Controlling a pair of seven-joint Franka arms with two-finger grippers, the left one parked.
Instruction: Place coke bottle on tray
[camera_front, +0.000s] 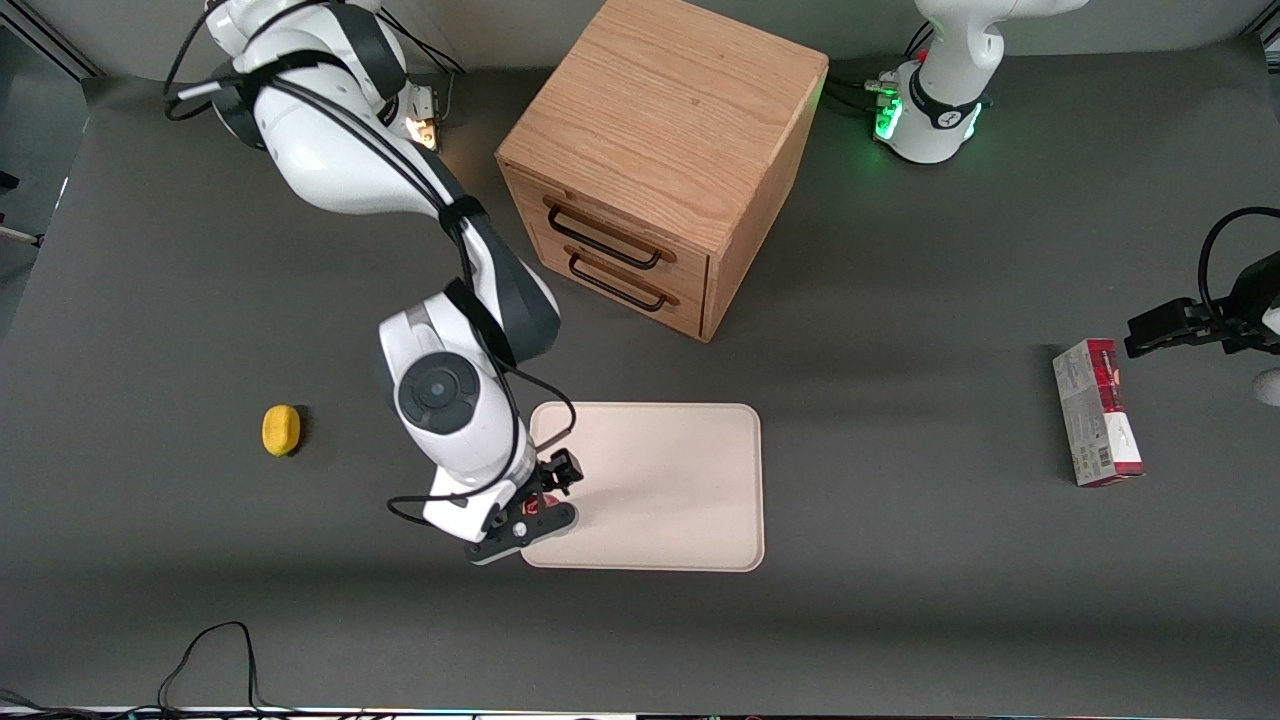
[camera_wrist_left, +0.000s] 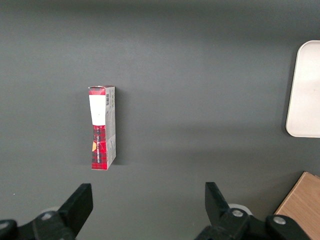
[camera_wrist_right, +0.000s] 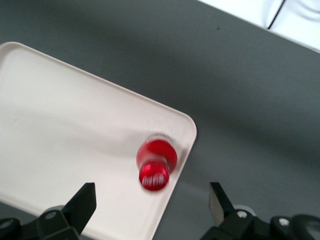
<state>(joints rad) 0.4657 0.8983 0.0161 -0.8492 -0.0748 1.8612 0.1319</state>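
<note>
The coke bottle (camera_wrist_right: 156, 164) stands upright on the cream tray (camera_wrist_right: 60, 130), close to one rounded corner, and I see its red cap from straight above. My gripper (camera_wrist_right: 151, 202) hovers over it, open, with the fingers spread wide and apart from the bottle. In the front view the gripper (camera_front: 535, 500) is over the tray's (camera_front: 670, 480) corner nearest the camera at the working arm's end. Only a sliver of the red bottle (camera_front: 531, 496) shows under the hand.
A yellow lump (camera_front: 281, 430) lies on the table toward the working arm's end. A wooden two-drawer cabinet (camera_front: 665, 160) stands farther from the camera than the tray. A red-and-white carton (camera_front: 1097, 412) lies toward the parked arm's end; it also shows in the left wrist view (camera_wrist_left: 102, 127).
</note>
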